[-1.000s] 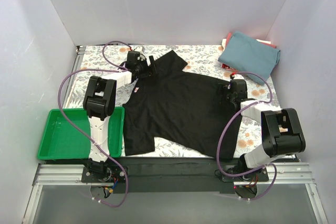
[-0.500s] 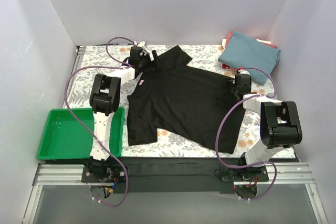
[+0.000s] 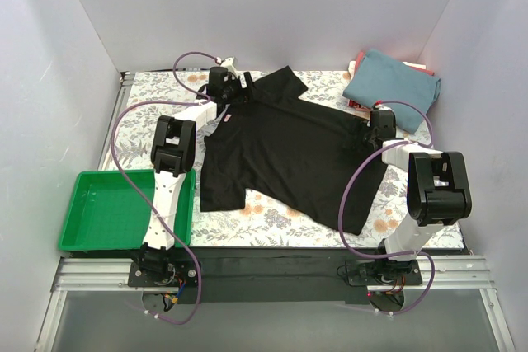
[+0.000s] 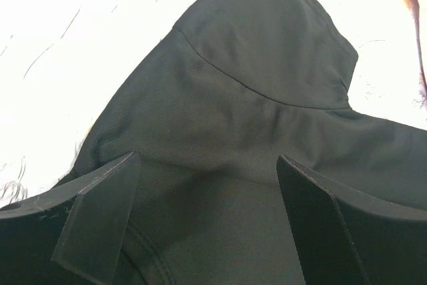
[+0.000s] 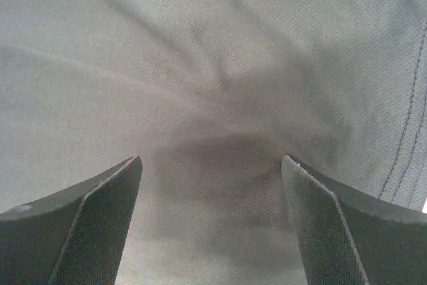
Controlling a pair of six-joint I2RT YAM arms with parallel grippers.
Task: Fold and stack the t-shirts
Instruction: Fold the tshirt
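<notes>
The black t-shirt (image 3: 285, 150) lies spread on the floral table cover, tilted, collar to the left with a small pale label (image 3: 223, 119). My left gripper (image 3: 239, 92) is at its far left shoulder, next to the sleeve. In the left wrist view (image 4: 207, 158) the jaws stand apart over black cloth (image 4: 267, 65). My right gripper (image 3: 375, 125) is at the shirt's right edge. In the right wrist view (image 5: 211, 158) its jaws stand apart over puckered cloth (image 5: 220, 65). A folded teal-blue t-shirt (image 3: 392, 86) lies on a red one (image 3: 356, 62) at the back right.
A green plastic tray (image 3: 107, 212) sits at the front left beside the left arm. White walls close in the table on three sides. Purple cables loop from both arms over the table cover (image 3: 280, 220).
Both grippers moved toward the back of the table and the black shirt slid with them, uncovering more floral cover along the near edge.
</notes>
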